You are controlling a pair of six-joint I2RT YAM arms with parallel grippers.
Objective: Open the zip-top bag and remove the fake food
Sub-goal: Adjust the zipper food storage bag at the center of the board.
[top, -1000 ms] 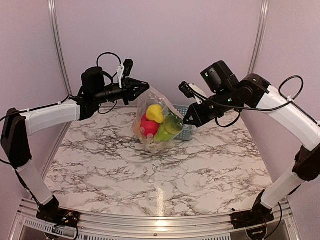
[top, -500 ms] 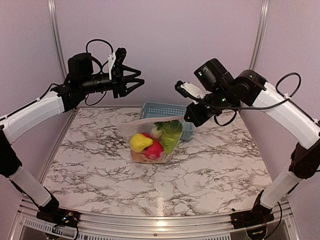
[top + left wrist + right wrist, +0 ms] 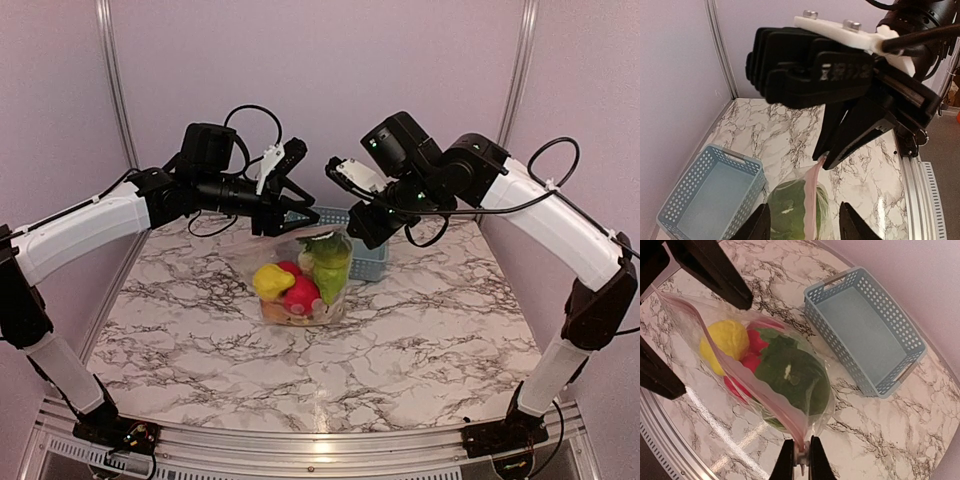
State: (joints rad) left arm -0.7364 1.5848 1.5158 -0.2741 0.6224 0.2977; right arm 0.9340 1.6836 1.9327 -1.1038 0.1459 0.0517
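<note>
— Whereabouts of the zip-top bag point(image 3: 298, 285)?
— Middle of the marble table point(image 3: 420, 350), hung up by one end of its pale zipper strip, bottom down on the marble. Close beside a light blue basket point(image 3: 840, 347).

— Held by what?
— Right gripper point(image 3: 801, 445), pinched tight on that end of the strip.

— And the left gripper point(image 3: 805, 210)?
— Spread apart, one finger on either side of the strip's other end, not clamping it.

— Contents?
— Fake food, all inside the clear plastic: yellow lemon point(image 3: 726, 340), red piece point(image 3: 752, 347) touching it, big green piece point(image 3: 790, 375) nearest the pinched corner. Sealed or unsealed: cannot tell.
</note>
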